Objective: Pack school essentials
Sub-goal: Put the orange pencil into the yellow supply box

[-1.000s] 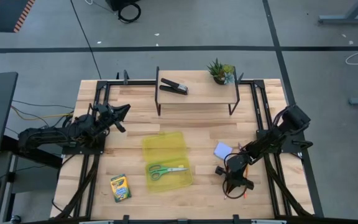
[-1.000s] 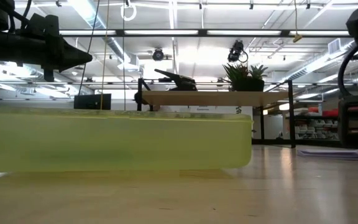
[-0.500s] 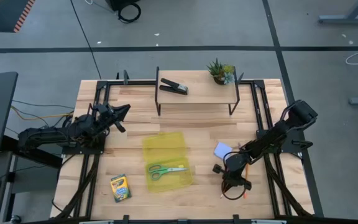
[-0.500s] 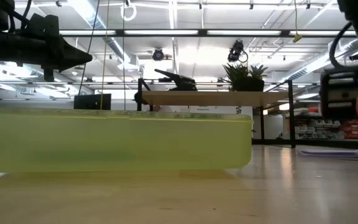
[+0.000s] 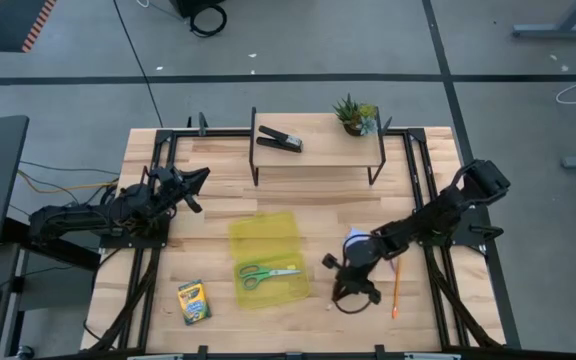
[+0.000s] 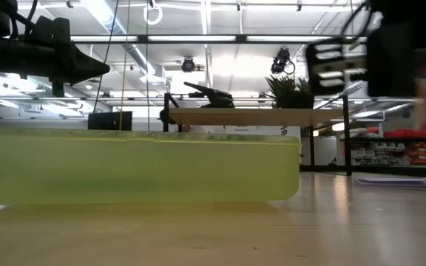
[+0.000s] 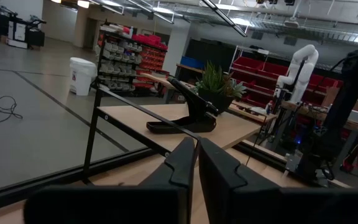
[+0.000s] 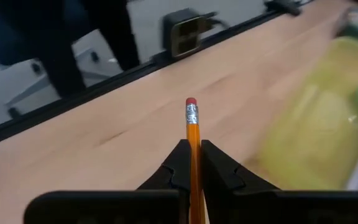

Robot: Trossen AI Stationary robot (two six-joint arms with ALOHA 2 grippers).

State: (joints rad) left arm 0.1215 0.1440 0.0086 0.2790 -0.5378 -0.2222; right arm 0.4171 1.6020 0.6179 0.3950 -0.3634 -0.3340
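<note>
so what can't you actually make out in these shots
- High view: whether the right gripper holds anything; too small. The right wrist view shows a pencil in it.
- Low view: inside of the yellow case; its wall hides the scissors.
- Low view: right arm, motion blurred.
- High view: crayon box print, too small.
- Red block: not found anywhere.

**Table layout**

The open case (image 5: 268, 258) sits at the table's middle, with the scissors (image 5: 269, 272) in its near half. The crayon box (image 5: 193, 301) lies to its left, by the near edge. To its right lie the note pad (image 5: 356, 241) and, farther right, a pencil (image 5: 396, 291). On the raised shelf (image 5: 318, 148) at the back, the stapler (image 5: 280, 139) stands left of the potted plant (image 5: 354, 114).
</note>
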